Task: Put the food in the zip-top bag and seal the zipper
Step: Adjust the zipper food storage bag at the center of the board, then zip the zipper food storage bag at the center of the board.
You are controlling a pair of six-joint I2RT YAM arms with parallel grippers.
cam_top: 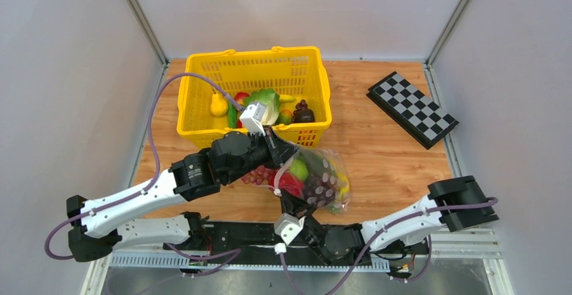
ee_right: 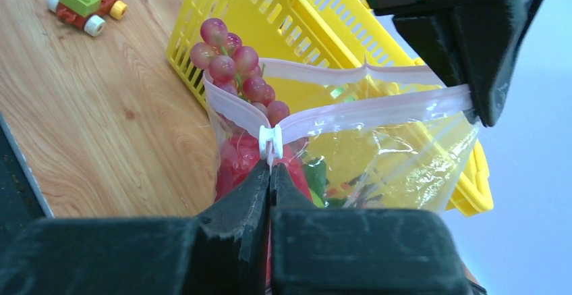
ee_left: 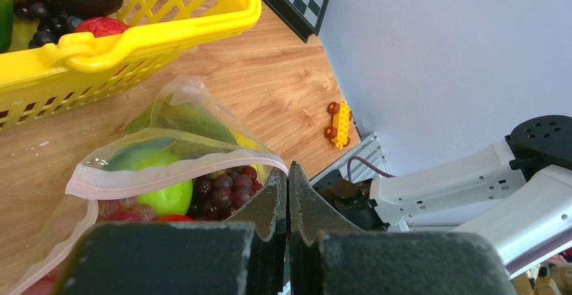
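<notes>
Yellow basket [cam_top: 195,99] stands at the back of the bench [cam_top: 391,160] in the top view. You will find the zip-top bag [cam_top: 330,173] just in front of it, held between the left hand [cam_top: 283,150] and the right hand [cam_top: 297,207].

Left wrist view: fingers [ee_left: 270,207] pinch one end of the zipper [ee_left: 101,185]; a green apple [ee_left: 165,197] lies inside.

Right wrist view: fingers [ee_right: 249,194] pinch the zipper beneath its white slider [ee_right: 272,140]. The mouth is parted and grapes [ee_right: 233,62] protrude.
</notes>
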